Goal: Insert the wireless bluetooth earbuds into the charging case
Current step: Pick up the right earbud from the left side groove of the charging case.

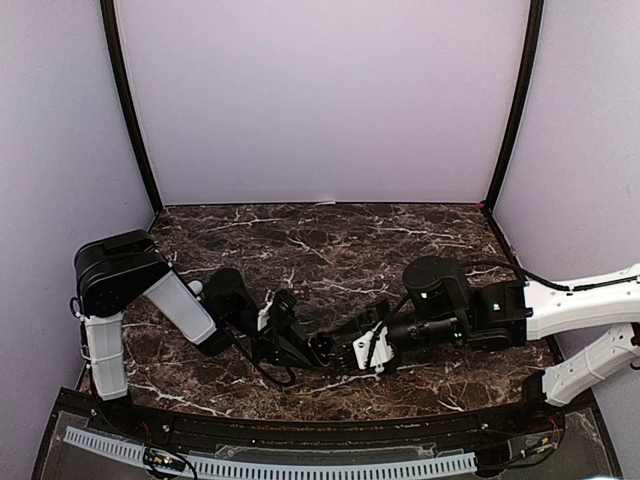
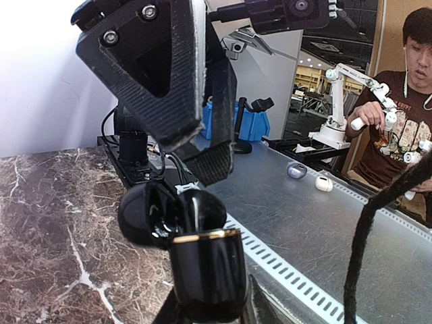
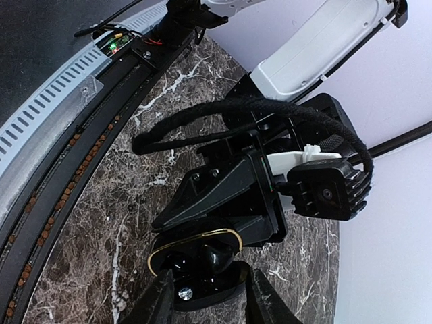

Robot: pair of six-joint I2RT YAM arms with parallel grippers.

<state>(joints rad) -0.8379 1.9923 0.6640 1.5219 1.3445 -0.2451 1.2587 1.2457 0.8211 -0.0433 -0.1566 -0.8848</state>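
My left gripper (image 1: 303, 348) is shut on a glossy black charging case (image 2: 209, 270) with a gold rim, its fingers (image 2: 268, 305) clamped on the lower body. The lid (image 2: 143, 210) hangs open to the left. A black earbud (image 2: 202, 206) stands in the case, its rounded top above the rim. My right gripper (image 1: 347, 352) faces it from the right. Its jaws are partly apart and one fingertip (image 2: 214, 177) hovers just above the earbud with nothing held. In the right wrist view the case (image 3: 196, 246), earbud (image 3: 213, 259) and lid (image 3: 202, 291) lie beyond the right gripper (image 3: 202, 300).
Both arms meet well above the dark marble table (image 1: 330, 250) near its front edge. Beyond that edge lie a perforated strip (image 2: 297, 283) and a metal bench with a grey case (image 2: 297, 170) and a white case (image 2: 325, 183). A black cable (image 2: 374, 223) crosses at right.
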